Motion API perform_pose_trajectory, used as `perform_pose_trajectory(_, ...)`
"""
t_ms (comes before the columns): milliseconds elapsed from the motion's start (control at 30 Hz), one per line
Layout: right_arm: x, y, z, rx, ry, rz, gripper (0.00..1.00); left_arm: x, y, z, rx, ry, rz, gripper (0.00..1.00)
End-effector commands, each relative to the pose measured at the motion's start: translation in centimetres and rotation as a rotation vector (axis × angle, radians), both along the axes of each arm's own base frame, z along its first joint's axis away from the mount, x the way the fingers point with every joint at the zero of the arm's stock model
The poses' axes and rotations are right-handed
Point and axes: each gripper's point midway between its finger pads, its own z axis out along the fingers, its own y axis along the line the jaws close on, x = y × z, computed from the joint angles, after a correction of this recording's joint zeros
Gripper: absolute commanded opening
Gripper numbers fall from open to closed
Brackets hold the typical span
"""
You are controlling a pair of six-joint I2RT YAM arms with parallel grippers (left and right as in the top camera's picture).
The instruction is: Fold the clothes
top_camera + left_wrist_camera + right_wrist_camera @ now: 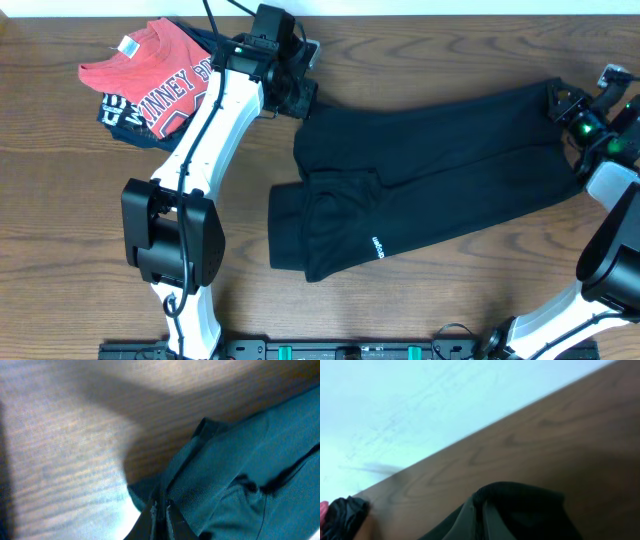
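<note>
My left pincer [160, 509] and right pincer [481, 506] each pinch an edge of the large soft black short-sleeved T-shirt [440, 170] stretched between them; I'd lift both evenly, keeping it taut.

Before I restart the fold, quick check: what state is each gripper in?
Left gripper: shut on the black T-shirt.
Right gripper: shut on the black T-shirt.

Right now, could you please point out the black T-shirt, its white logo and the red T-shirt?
black T-shirt [450, 165], overhead view, middle of its body
white logo [377, 247], overhead view, the small mark itself
red T-shirt [150, 62], overhead view, its red front
</note>
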Motion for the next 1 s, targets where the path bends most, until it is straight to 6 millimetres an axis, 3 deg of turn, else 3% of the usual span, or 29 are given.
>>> perform_pose_trajectory(0, 0.8, 0.4, 1.7, -0.035, -0.046, -0.009, 0.01, -0.6, 0.1, 0.7, 0.005, 0.003, -0.016, 0.06)
perform_pose_trajectory(167, 0.8, 0.4, 0.9, -0.054, -0.019, -0.022, 0.01, -2.3, 0.0, 0.3, -0.015, 0.088, -0.006, 0.06)
perform_pose_trajectory(400, 0.0, -0.5, -1.3, -0.101, 0.065, -0.047, 0.01, -6.1, -3.0, 1.4, -0.214, 0.255, -0.079, 0.06)
perform_pose_trajectory(533, -0.2, -1.1, -1.6, -0.118, 0.073, -0.054, 0.01, -8.5, -4.5, 2.1, -0.289, 0.354, -0.114, 0.06)
perform_pose_trajectory(767, -0.6, -2.5, -1.8, -0.144, 0.081, -0.087, 0.01, -12.9, -7.1, 1.4, -0.223, 0.46, -0.193, 0.06)
perform_pose_trajectory(967, -1.3, -3.4, -2.5, -0.137, 0.113, -0.101, 0.01, -16.7, -7.5, -1.3, -0.058, 0.544, -0.208, 0.06)
